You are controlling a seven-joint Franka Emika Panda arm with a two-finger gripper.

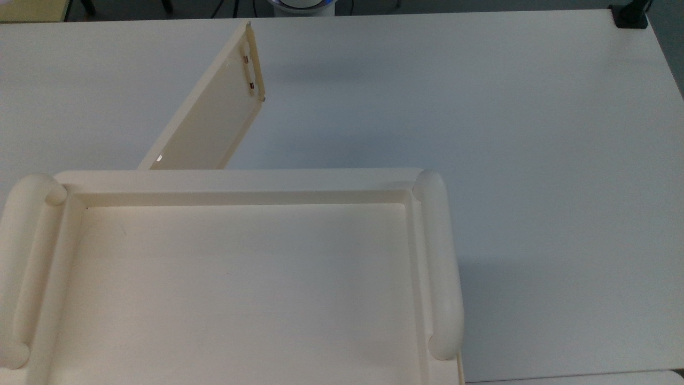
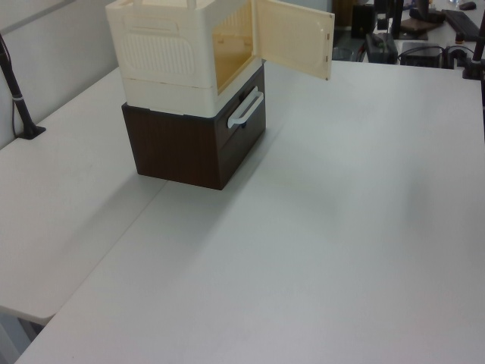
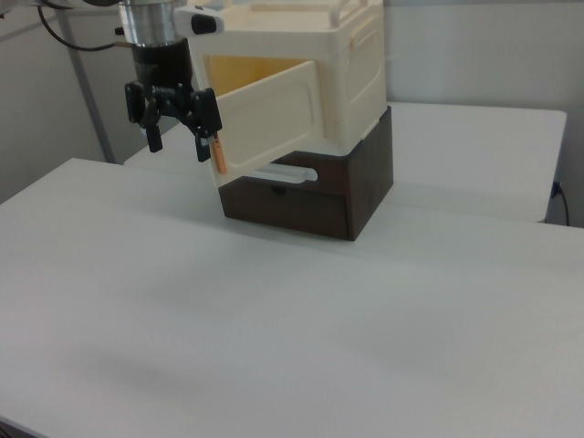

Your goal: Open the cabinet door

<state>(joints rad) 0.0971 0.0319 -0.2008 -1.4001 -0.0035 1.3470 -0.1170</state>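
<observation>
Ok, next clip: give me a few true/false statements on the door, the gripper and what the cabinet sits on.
1. The cabinet door stands swung wide open. True.
2. The gripper clamps the door's edge. False: its fingers are spread and it hangs beside the door's free edge.
3. The cream cabinet sits on a dark brown drawer unit. True.
4. The drawer unit's white handle has been pulled out. False: the drawer looks closed.
5. The door is hinged at the top. False: it swings sideways.
</observation>
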